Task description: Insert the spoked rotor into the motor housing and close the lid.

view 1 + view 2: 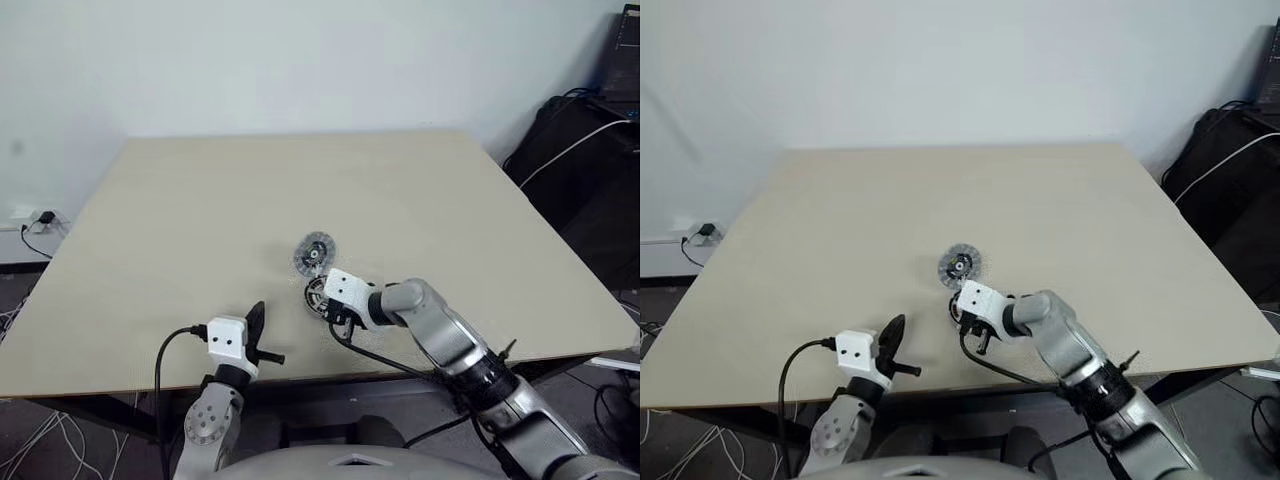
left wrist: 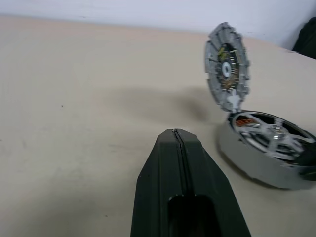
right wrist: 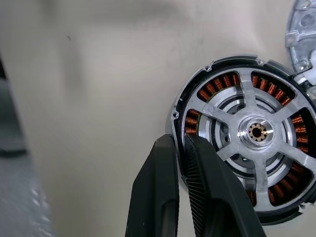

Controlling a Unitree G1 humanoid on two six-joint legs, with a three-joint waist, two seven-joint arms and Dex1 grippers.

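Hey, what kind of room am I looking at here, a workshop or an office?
Probably an office or lab test room: a plain beige table, a bare white wall, cables and a wall socket.

left end effector [image 2: 178,136] closed above tan table [image 2: 74,123], spoked rotor [image 2: 269,138] seated in motor housing [image 2: 242,160], lid [image 2: 226,66] upright

a plain light-beige table [image 1: 200,220] with a smooth matte top carries everything here. the motor housing [image 3: 247,133] lies flat on it near the front edge, its copper windings showing between the silver arms of the spoked rotor [image 3: 256,131] seated inside. the lid [image 2: 227,66] stands upright at the housing's far rim, joined there, its inner face turned toward the front edge.
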